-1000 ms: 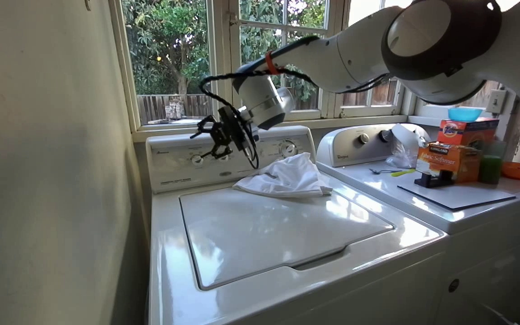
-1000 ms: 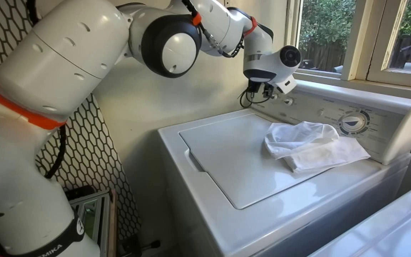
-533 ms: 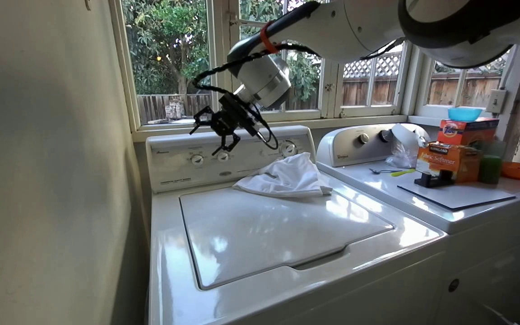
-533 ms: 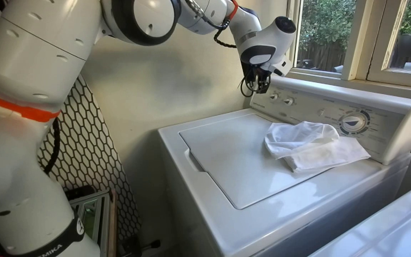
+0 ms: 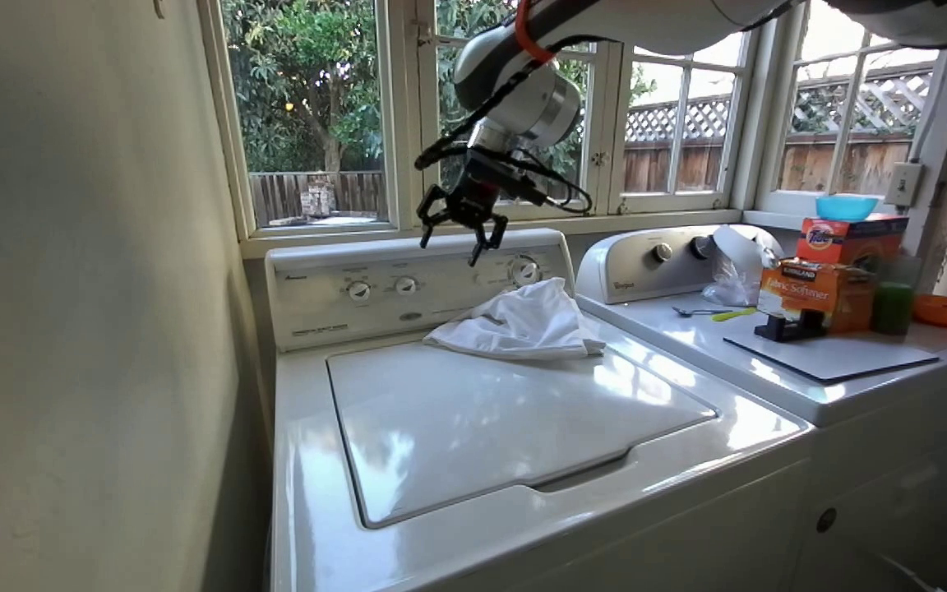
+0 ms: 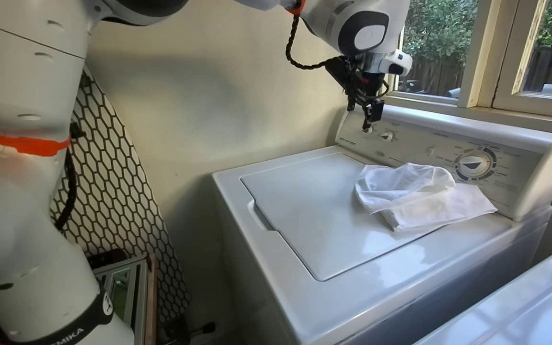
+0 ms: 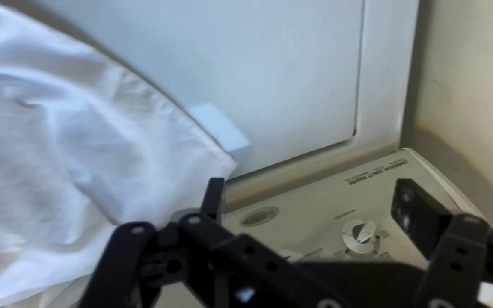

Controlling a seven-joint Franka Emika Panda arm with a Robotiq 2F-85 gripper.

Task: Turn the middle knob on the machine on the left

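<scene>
The machine point(image 5: 523, 411) is a white top-loading washer; its lid shows in both exterior views point(image 6: 314, 206) and fills much of the wrist view point(image 7: 280, 64). The middle knob point(image 5: 405, 285) is small, round and pale, second in the panel's row; it also shows in an exterior view point(image 6: 387, 136). In the wrist view the middle knob point(image 7: 288, 253) is partly hidden behind a gripper finger. My gripper point(image 5: 449, 250) is open and empty above and in front of the panel, to the right of the knob and apart from it. In the wrist view the left knob point(image 7: 358, 236) lies between the open fingers point(image 7: 309, 201).
A white cloth point(image 5: 527, 325) lies over the lid's rear right and the panel's foot. The large dial point(image 6: 475, 164) is at the panel's right. A wall point(image 6: 199, 105) stands close on one side. The other appliance point(image 5: 646, 267) holds boxes point(image 5: 810, 288) and bowls.
In the exterior views my gripper has lifted off from in front of the left and middle knobs and moved up and right. The middle knob is uncovered there now. The gripper stays open.
</scene>
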